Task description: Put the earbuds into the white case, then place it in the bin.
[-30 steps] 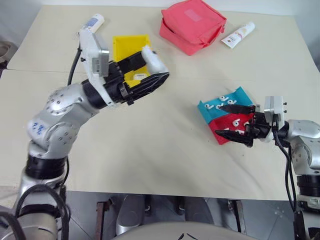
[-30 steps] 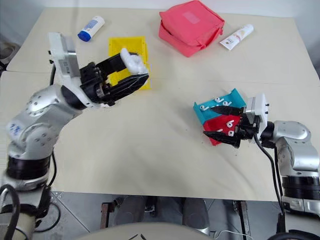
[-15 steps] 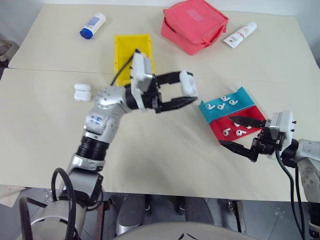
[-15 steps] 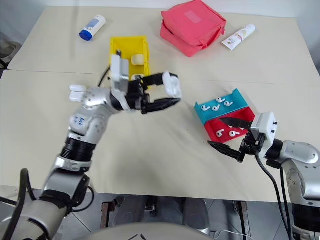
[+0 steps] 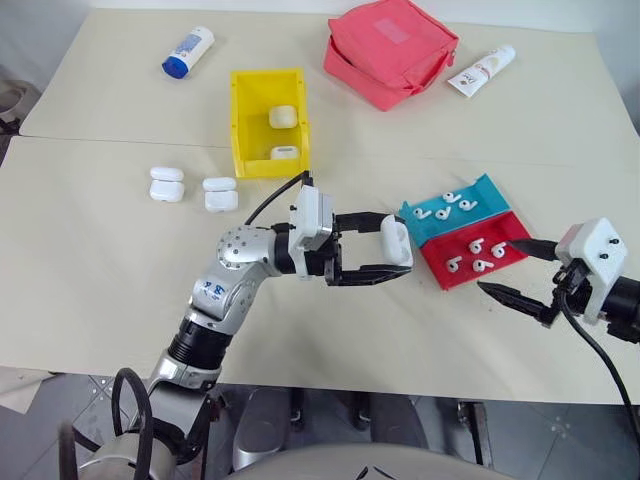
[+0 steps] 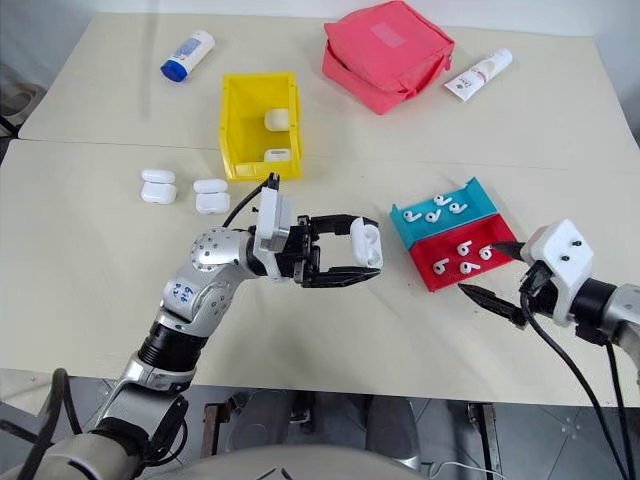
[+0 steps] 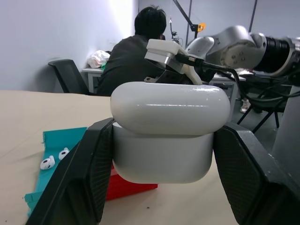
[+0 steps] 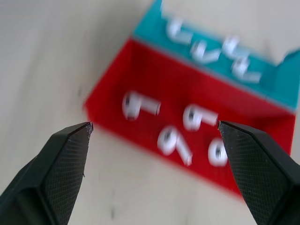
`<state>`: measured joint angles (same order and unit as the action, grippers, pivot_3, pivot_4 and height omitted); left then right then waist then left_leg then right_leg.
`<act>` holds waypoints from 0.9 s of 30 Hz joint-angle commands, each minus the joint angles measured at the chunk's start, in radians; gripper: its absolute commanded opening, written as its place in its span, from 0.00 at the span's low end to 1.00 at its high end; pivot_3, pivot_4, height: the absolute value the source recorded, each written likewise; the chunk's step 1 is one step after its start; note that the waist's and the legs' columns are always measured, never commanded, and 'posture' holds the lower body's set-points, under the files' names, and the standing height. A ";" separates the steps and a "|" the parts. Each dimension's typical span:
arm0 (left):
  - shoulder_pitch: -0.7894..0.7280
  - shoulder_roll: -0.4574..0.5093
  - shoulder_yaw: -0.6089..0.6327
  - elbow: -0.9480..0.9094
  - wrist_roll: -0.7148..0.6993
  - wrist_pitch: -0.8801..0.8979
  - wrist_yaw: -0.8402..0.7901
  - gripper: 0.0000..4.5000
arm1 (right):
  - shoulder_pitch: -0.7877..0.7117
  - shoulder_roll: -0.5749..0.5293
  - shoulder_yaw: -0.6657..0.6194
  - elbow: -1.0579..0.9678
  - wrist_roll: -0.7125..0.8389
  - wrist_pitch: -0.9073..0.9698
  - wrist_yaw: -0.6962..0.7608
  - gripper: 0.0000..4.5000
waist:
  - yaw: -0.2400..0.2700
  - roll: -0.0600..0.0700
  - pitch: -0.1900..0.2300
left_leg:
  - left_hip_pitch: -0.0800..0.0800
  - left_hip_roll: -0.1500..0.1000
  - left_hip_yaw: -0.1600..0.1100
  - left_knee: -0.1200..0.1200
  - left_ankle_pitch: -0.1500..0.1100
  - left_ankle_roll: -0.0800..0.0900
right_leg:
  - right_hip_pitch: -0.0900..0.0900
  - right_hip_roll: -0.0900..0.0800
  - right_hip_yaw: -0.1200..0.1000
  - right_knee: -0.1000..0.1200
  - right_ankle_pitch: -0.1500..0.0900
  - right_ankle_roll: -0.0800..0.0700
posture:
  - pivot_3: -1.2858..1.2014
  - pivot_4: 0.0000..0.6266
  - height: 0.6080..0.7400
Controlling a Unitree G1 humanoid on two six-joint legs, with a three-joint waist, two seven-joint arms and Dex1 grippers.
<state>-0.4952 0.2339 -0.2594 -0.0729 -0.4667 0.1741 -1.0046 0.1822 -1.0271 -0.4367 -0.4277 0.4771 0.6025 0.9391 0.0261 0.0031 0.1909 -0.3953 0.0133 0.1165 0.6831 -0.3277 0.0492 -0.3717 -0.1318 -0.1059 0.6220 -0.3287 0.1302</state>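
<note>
Your left gripper point(image 5: 395, 258) is pinching the white case point(image 5: 396, 243) just beside the teal tray point(image 5: 482, 189), lid open. Right gripper point(image 5: 517, 269) hangs spread wide near the red tray's point(image 5: 512, 224) earbuds point(image 5: 475, 245). Put the earbuds in next, and hold the case steady.

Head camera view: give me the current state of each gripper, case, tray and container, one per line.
Left gripper: shut on a glossy white earbud case, lid open.
Right gripper: open, holding nothing, beside the trays.
Bright yellow plastic bin: open-topped, two white cases inside.
Two white cases on table: lids open.
Red tray: four earbuds.
Teal tray: four earbuds.
Pink fabric pouch: closed.
</note>
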 commanded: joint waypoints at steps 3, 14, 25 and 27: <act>0.021 -0.032 -0.018 -0.058 0.004 -0.012 0.012 0.62 | 0.012 -0.083 -0.039 -0.057 -0.049 0.093 -0.013 0.96 | 0.001 0.000 0.000 | 0.000 0.000 -0.001 0.000 0.000 0.000 | 0.000 0.000 0.000 0.000 0.000 0.000 | 0.52 0.24 1.00; 0.055 -0.049 -0.032 -0.082 0.023 -0.024 0.027 0.62 | -0.186 -0.219 0.214 -0.002 -0.144 0.198 -0.025 0.71 | -0.005 0.000 0.000 | 0.000 0.000 -0.001 0.000 0.000 0.000 | 0.001 0.000 -0.001 0.000 0.000 0.000 | 0.52 0.24 1.00; 0.104 -0.052 -0.044 -0.158 0.025 0.001 0.085 0.62 | -0.412 -0.213 0.415 0.079 -0.202 0.228 -0.024 0.71 | -0.002 0.001 0.000 | -0.002 0.000 -0.003 0.002 0.000 0.000 | 0.000 -0.001 -0.003 0.000 0.000 0.000 | 0.52 0.24 1.00; 0.109 -0.049 -0.042 -0.163 0.023 0.003 0.088 0.62 | -0.440 -0.207 0.440 0.084 -0.207 0.229 -0.021 0.71 | -0.002 0.001 0.000 | -0.002 0.000 -0.003 0.002 0.000 0.000 | 0.000 -0.001 -0.003 0.000 0.000 0.000 | 0.52 0.24 1.00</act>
<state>-0.3931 0.1922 -0.2953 -0.1876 -0.4423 0.1786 -0.9211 -0.2361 -1.2386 0.0020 -0.3443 0.2873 0.8317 0.9131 0.0237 0.0037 0.1905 -0.3973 0.0126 0.1136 0.6847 -0.3274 0.0497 -0.3713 -0.1334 -0.1088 0.6217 -0.3287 0.1302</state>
